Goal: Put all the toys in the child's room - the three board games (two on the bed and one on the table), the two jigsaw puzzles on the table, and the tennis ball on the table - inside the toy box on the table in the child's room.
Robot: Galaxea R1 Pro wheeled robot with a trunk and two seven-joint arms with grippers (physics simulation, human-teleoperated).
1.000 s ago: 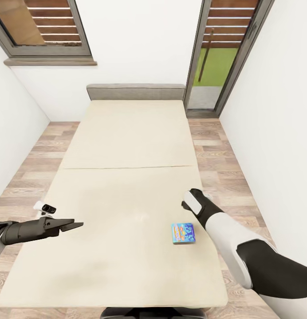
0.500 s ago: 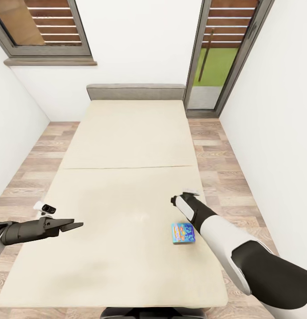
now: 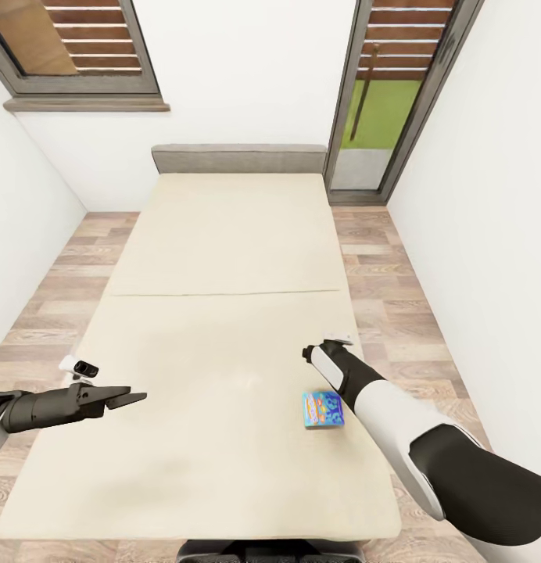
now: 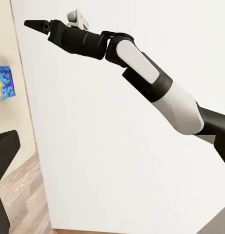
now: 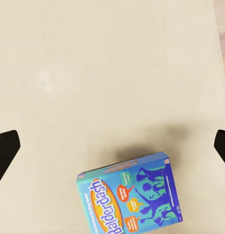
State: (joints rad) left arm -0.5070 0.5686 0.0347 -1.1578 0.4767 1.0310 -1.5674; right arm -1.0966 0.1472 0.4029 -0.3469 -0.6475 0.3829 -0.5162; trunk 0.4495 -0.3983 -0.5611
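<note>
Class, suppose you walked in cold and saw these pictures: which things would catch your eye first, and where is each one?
First the small blue board game, lying flat near the right edge of the big beige bed, the one bright spot on it. Next the right hand, poised over the mattress just beyond that box, its fingers spread wide in the right wrist view. The left hand reaches in over the bed's left side.

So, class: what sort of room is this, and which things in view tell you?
Most likely a bedroom: a long bed with a plain beige mattress and grey headboard, wood-plank floor, tall windows, and a board game box lying on the mattress.
</note>
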